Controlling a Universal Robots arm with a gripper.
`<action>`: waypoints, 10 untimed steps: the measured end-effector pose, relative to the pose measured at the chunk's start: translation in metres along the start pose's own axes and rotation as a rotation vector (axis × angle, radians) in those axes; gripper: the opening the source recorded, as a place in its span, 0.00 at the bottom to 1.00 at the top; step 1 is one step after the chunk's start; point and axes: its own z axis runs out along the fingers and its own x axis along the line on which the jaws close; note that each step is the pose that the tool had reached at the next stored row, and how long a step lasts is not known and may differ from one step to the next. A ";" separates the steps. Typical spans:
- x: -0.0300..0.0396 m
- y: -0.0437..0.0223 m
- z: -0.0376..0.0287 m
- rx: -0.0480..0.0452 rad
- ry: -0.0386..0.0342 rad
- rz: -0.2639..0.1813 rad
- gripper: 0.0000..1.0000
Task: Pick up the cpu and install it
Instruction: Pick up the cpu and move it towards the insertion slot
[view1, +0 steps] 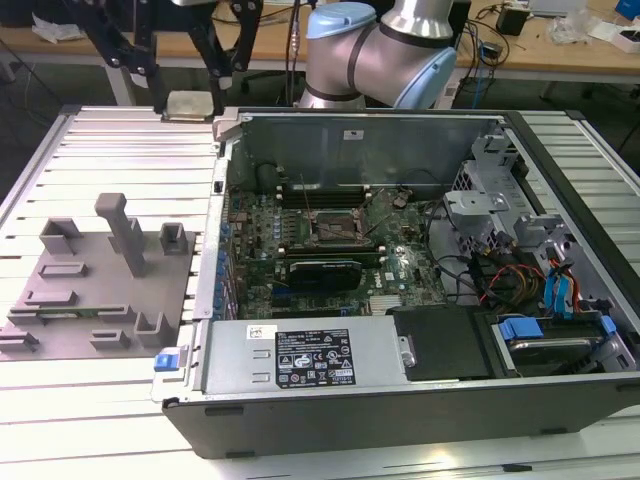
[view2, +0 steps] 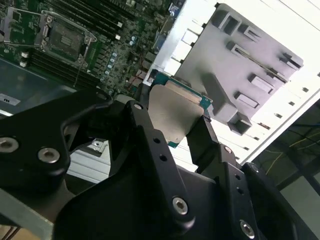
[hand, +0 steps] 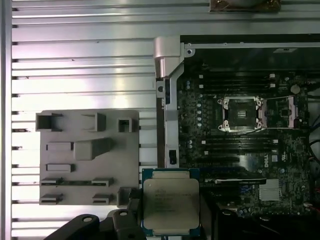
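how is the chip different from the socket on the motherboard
Place: the chip is held up by the gripper, outside the case; the socket sits fixed on the green board inside it.
Look: the chip has a plain pale silver top with a green edge; the socket is a metal frame round a dark centre.
Both are square.

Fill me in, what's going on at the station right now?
The arm's gripper has the cpu pinched by its edges between its fingers, clear of the table. In the exterior view it hangs beside the far corner of the open computer case, beyond the grey fixture plate. The motherboard socket sits open with no chip in it, so the cpu is not installed yet.
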 end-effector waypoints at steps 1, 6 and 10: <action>-0.0033 0.0000 0.0019 0.0001 0.0010 0.000 0.55; -0.0328 0.0001 0.0150 0.0002 0.0091 0.000 0.55; -0.0616 0.0002 0.0277 0.0006 0.0184 0.001 0.55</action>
